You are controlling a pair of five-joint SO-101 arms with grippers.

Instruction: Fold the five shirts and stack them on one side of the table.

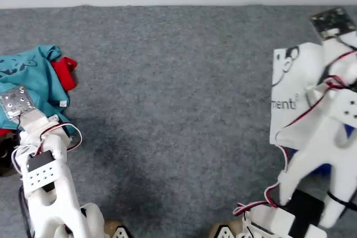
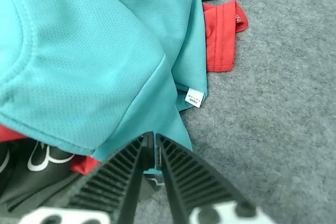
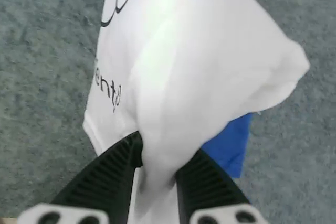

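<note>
while my right gripper (image 3: 157, 163) is clamped on a bunch of the white shirt (image 3: 194, 61), which lies over the blue shirt (image 3: 228, 142) at the right side of the table (image 1: 178, 82), my left gripper (image 2: 154, 156) has its jaws nearly together, empty, just above the teal shirt (image 2: 89, 61) atop a crumpled heap at the left edge. i judge the job under half done: teal, the red shirt (image 2: 220, 35) and a dark shirt (image 2: 31, 177) look unfolded. whether blue is folded i cannot tell, as white cloth covers most of it; the heap runs off the high view's edge.
</note>
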